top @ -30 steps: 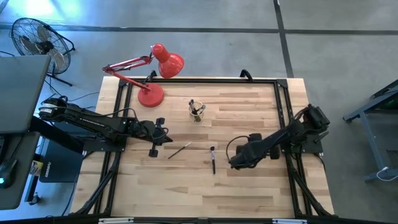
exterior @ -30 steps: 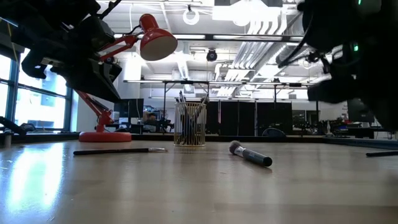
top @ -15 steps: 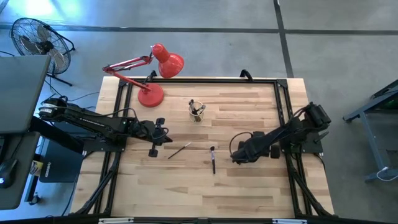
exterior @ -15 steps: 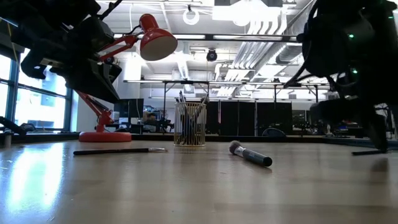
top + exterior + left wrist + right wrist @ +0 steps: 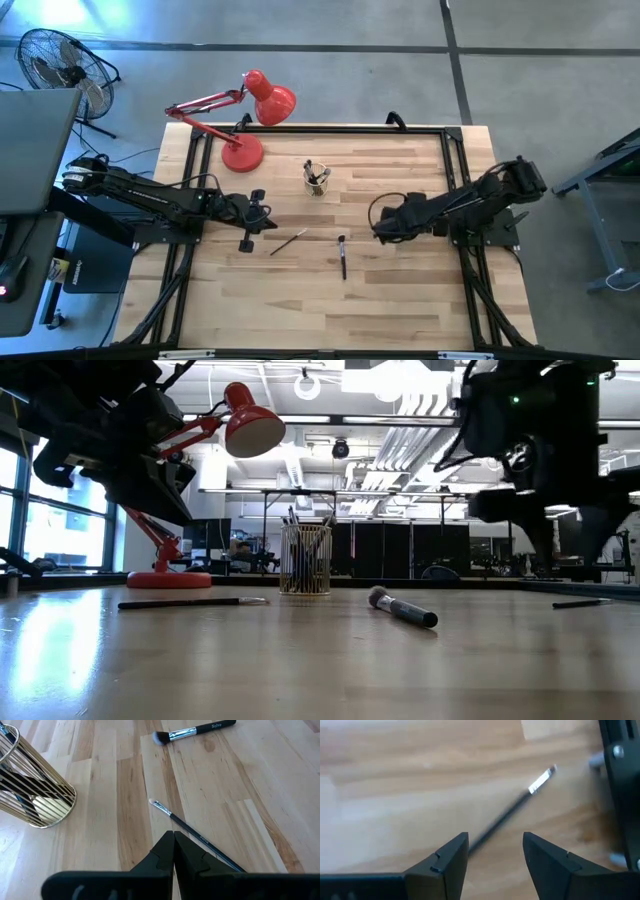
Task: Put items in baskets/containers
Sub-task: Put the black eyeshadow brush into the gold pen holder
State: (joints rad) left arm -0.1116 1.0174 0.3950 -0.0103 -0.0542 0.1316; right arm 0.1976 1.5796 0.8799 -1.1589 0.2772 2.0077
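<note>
high view: a gold wire cup (image 5: 317, 179) holding several brushes stands mid-tabletop (image 5: 400, 300) near the red lamp (image 5: 243, 152), with a thin brush (image 5: 288, 242) and a thicker brush (image 5: 342, 256) lying loose in front of it. left end effector (image 5: 247, 238), fingers pressed together, hangs just beside the thin brush; right end effector (image 5: 492, 851), fingers wide and empty, is over another thin brush (image 5: 520, 805).

One gold wire cup (image 5: 317, 179), three loose brushes, one red lamp (image 5: 243, 153), two arms.
</note>
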